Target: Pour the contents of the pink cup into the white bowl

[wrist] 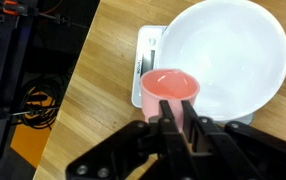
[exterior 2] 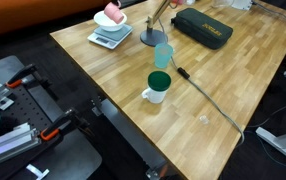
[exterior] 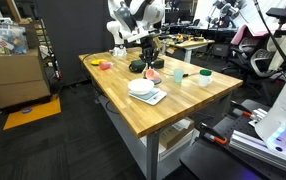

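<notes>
The pink cup (wrist: 170, 90) is tipped to one side in my gripper (wrist: 178, 113), whose two black fingers pinch its near wall. It hangs at the edge of the white bowl (wrist: 233, 50), over a corner of the pale square kitchen scale. I cannot tell what is in the cup. The bowl looks empty. In an exterior view the cup (exterior: 153, 75) is above the bowl (exterior: 140, 87) on its kitchen scale. In an exterior view the cup (exterior 2: 114, 15) hangs just above the bowl (exterior 2: 110, 34) at the top edge; the gripper is cut off there.
A pink-red cup and a yellow dish (exterior: 105, 65) sit behind the bowl. A pale blue cup (exterior 2: 163, 55), a white mug with a green top (exterior 2: 159, 81), a grey disc base (exterior 2: 151, 38), a black case (exterior 2: 203, 28) and a cable (exterior 2: 211, 103) lie on the wooden table (exterior 2: 233, 70).
</notes>
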